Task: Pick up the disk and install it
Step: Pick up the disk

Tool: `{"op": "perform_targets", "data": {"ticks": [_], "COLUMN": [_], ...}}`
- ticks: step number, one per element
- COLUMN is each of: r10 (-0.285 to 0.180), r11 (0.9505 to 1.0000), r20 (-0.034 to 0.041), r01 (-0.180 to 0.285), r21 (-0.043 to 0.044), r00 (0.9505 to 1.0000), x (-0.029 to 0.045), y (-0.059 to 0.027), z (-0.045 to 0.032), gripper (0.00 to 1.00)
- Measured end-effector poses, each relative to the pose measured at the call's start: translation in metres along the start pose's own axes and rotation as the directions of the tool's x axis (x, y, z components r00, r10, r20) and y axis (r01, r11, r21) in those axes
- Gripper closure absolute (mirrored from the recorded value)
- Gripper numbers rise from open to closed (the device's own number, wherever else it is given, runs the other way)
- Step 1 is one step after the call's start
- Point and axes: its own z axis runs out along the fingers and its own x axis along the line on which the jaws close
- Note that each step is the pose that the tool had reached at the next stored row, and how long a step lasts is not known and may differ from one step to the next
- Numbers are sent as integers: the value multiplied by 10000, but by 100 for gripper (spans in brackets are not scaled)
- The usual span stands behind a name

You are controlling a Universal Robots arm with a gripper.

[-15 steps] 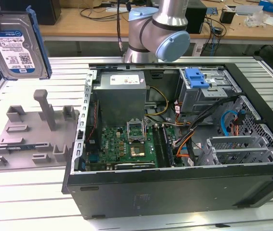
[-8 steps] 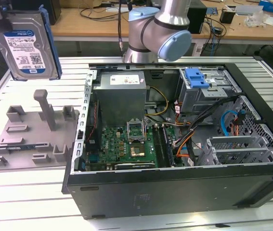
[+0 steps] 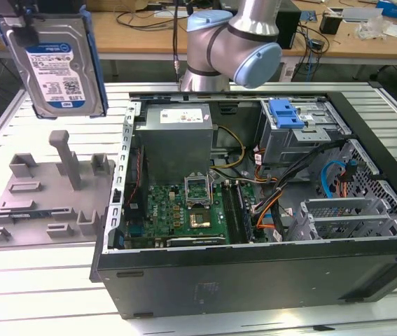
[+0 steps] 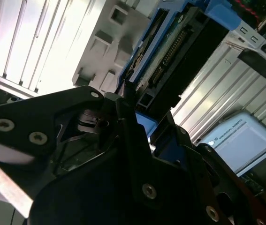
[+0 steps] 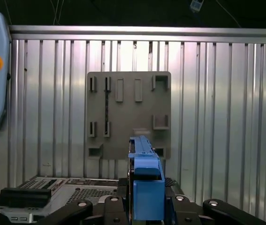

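Slatted desk (image 3: 44, 280), exterior view's left: end effector (image 5: 145, 208) clamps the disk (image 3: 57, 66) upright above the grey fixture (image 3: 44, 199); best carried square, clear of the PC case (image 3: 254, 276) wall.

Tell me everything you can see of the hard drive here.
The flat silver hard drive with a white-and-blue label and blue plastic carrier rail hangs upright in the air, label toward the exterior view, above the grey plastic fixture and apart from it, beside the open black computer case. The black gripper clamps its upper end.
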Motion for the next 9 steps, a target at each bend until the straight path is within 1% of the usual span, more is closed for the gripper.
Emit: {"op": "perform_targets", "data": {"ticks": [5, 9], "r10": [-1, -2], "r11": [10000, 10000], "r20": [38, 66], "r01": [1, 2], "r21": [1, 1], "r00": [10000, 10000], "x": [116, 199], "y": [-247, -422], "z": [-11, -20], "gripper": [63, 63]}}
